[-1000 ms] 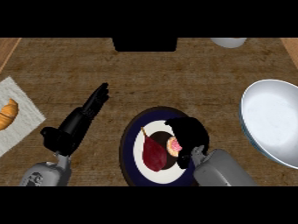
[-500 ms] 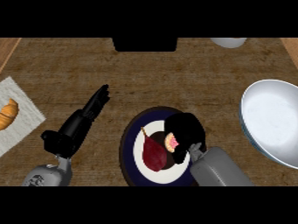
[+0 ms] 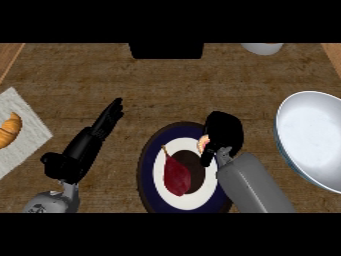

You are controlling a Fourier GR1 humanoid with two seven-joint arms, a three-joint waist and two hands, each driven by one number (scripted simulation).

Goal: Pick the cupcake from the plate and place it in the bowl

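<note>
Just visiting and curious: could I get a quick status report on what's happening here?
Right hand curled round cupcake, at plate's far-right edge. Left hand open, beside plate. Bowl to the right, nothing between.

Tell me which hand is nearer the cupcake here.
Right. The right hand curls round the cupcake at the plate's right side, hiding most of it. The left hand lies open over the counter, left of the plate, apart from the cupcake.

Golden croissant (image 3: 3, 133) on a pale napkin (image 3: 12, 161), left side of the wooden counter (image 3: 165, 85).
</note>
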